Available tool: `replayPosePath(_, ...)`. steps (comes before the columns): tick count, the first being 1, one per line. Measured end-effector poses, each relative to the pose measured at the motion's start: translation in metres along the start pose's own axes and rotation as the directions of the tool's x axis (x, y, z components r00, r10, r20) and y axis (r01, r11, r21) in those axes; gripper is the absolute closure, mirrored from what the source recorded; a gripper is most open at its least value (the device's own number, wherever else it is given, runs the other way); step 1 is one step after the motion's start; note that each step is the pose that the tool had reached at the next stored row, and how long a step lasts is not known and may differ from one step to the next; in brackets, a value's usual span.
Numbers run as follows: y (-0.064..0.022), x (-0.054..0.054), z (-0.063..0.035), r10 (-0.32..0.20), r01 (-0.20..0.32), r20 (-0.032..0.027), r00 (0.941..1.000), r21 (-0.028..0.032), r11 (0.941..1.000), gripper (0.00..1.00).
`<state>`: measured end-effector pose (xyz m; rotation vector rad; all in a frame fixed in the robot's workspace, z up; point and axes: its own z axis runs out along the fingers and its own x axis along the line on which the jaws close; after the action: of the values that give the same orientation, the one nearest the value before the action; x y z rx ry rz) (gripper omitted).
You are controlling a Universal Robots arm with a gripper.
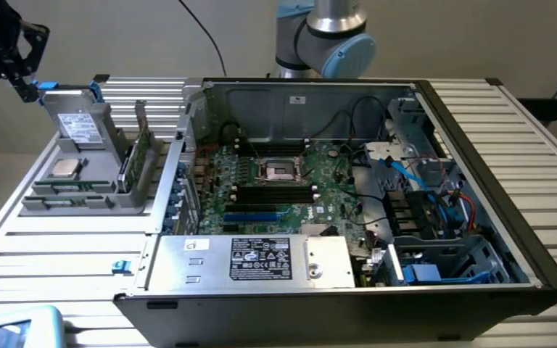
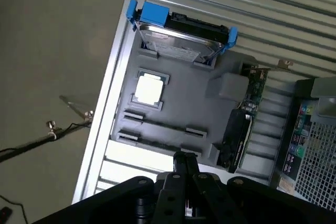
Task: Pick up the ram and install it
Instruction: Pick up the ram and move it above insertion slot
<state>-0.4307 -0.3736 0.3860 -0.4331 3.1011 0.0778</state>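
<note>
The ram (image 1: 67, 187) is a thin green stick standing on edge in a slot of the grey holder (image 1: 85, 204), in front of the silver processor chip (image 1: 63, 169). In the wrist view the ram (image 2: 160, 125) runs as a dark strip between grey clips. My gripper (image 1: 28, 88) hangs above the holder's front part, well above the ram. Its black fingers (image 2: 185, 159) are pressed together, with nothing between them. The black motherboard slots (image 1: 273, 192) lie in the open computer case.
A broader green card (image 1: 139, 156) stands upright at the holder's side nearest the case. The open case (image 1: 472, 145) has tall metal walls, cables and a power supply (image 1: 259, 259). The slatted table (image 1: 56, 246) runs around both. The arm's base (image 1: 322, 36) stands behind the case.
</note>
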Motion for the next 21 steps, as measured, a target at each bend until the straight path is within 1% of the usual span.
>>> replayPosePath(3, 0.0, 0.0, 0.0001, -0.054, 0.054, -0.0025, 0.9985, -0.001, 0.9985, 0.89)
replayPosePath(5, 0.0, 0.0, 0.0002, -0.091, 0.091, -0.0043, 0.9959, -0.0017, 0.9959, 0.89)
replayPosePath(8, 0.0, 0.0001, 0.0002, -0.145, 0.145, -0.0069, 0.9894, -0.0029, 0.9894, 0.89)
replayPosePath(11, 0.0, 0.0001, 0.0004, -0.198, 0.198, -0.0092, 0.9802, -0.0042, 0.9802, 0.89)
replayPosePath(14, 0.0, 0.0001, 0.0005, -0.251, 0.251, -0.0116, 0.9678, -0.0056, 0.9679, 0.89)
replayPosePath(16, 0.0, 0.0001, 0.0007, -0.287, 0.287, -0.0132, 0.9579, -0.0068, 0.958, 0.89)
replayPosePath(19, 0.0, 0.0001, 0.0009, -0.338, 0.338, -0.0155, 0.9411, -0.0085, 0.9412, 0.89)
replayPosePath(21, 0.0, 0.0001, 0.001, -0.372, 0.372, -0.0172, 0.9279, -0.0098, 0.928, 0.89)
